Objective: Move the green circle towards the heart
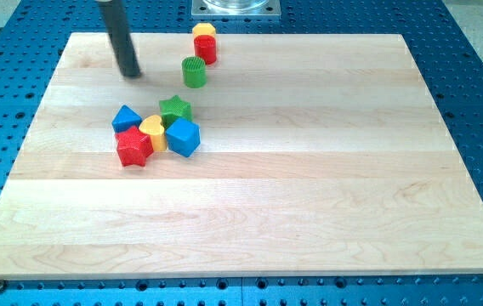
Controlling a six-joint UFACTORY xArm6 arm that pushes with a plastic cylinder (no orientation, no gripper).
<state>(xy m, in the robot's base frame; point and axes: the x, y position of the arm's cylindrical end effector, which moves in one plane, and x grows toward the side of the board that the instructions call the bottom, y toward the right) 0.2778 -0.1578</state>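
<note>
The green circle point(194, 72), a short green cylinder, stands near the view's top, left of centre. The yellow heart point(153, 130) lies below and left of it, inside a tight cluster with a green star point(174, 109), a blue block point(126, 118), a red star point(133, 148) and a blue cube point(182, 137). My tip point(131, 75) rests on the board to the left of the green circle, a clear gap apart, and above the cluster.
A red cylinder point(206, 49) and a yellow block point(204, 31) sit just above and right of the green circle, near the board's top edge. The wooden board point(309, 170) lies on a blue perforated table point(480, 68).
</note>
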